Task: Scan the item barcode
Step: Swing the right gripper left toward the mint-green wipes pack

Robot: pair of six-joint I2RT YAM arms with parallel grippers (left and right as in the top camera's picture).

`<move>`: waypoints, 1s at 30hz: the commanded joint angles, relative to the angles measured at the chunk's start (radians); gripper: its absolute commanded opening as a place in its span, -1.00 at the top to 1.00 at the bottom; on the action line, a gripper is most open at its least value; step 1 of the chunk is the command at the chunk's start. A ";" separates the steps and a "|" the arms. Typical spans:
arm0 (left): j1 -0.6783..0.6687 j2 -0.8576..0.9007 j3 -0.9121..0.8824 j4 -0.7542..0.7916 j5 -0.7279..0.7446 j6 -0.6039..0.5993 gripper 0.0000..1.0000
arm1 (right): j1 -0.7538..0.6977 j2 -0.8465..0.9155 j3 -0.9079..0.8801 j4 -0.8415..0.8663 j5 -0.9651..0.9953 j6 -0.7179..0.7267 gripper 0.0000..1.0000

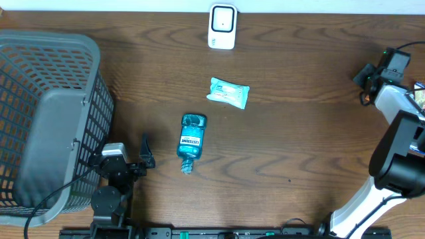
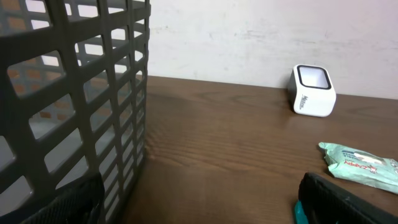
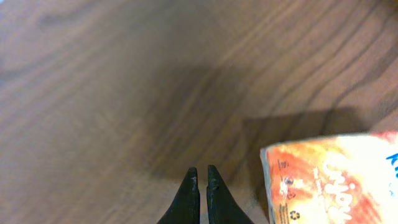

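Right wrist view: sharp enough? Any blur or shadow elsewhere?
Right wrist: soft at the left, orange packet print fairly sharp, a broad shadow on the wood beyond the shut right pincer. Left wrist: near basket blurred, white scanner crisper. Overhead: even light, mouthwash bottle label legible.

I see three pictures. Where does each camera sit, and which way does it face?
Overhead: above the table, looking straight down on basket, scanner, wipes packet, Listerine bottle; left arm, right arm show.
Left wrist: low beside the basket, facing across to the scanner; left tool open at the bottom corners.
Right wrist: close above the table, facing down at an orange packet; right tool shut.
Shared: overhead and left wrist both see basket, scanner, wipes packet.
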 commanded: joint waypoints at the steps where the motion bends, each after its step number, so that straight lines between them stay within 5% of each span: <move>1: 0.005 -0.006 -0.022 -0.032 -0.016 -0.008 -0.99 | -0.009 0.058 0.006 -0.032 0.217 0.015 0.98; 12: 0.005 -0.006 -0.022 -0.032 -0.016 -0.008 -0.99 | -0.098 0.058 0.006 -0.079 0.459 -0.003 0.98; 16: 0.005 -0.006 -0.022 -0.032 -0.016 -0.008 -0.99 | -0.110 0.041 0.015 -0.081 0.269 -0.003 0.95; 25: 0.005 -0.006 -0.022 -0.032 -0.016 -0.008 -0.99 | 0.005 -0.133 0.038 -0.048 -0.606 0.000 -0.24; 28: 0.005 -0.006 -0.022 -0.032 -0.016 -0.008 -0.99 | 0.116 -0.132 0.037 -0.047 -0.680 -0.026 -0.43; 30: 0.005 -0.006 -0.022 -0.032 -0.016 -0.008 -0.99 | 0.249 -0.131 0.037 -0.080 -0.653 -0.224 -0.83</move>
